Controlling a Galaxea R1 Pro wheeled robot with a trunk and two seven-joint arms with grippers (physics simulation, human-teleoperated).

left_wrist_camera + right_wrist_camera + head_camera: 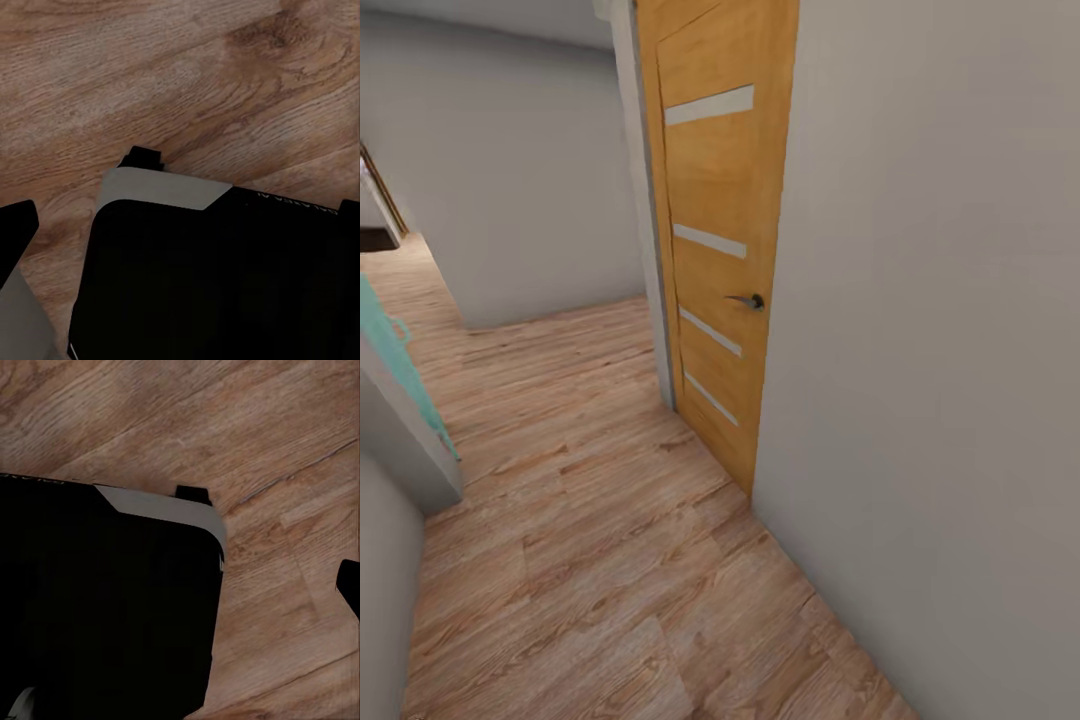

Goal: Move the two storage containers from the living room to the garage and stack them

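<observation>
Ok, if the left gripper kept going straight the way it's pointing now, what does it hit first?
Probably the robot's own black base, which lies across most of that line in the left wrist view; beyond its edge is the wood floor. Depth is unclear, so it might miss the base.

A home hallway: wood-plank floor (590,560), white walls (930,350), wooden door (715,230).

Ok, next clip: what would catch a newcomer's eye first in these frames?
The orange-brown wooden door with pale horizontal strips and a dark lever handle stands out at the head view's upper centre, set between plain white walls. Light wood-plank flooring runs along the hallway, with a teal item at the left edge. Both wrist views look down on the same planks past the robot's dark base.
</observation>
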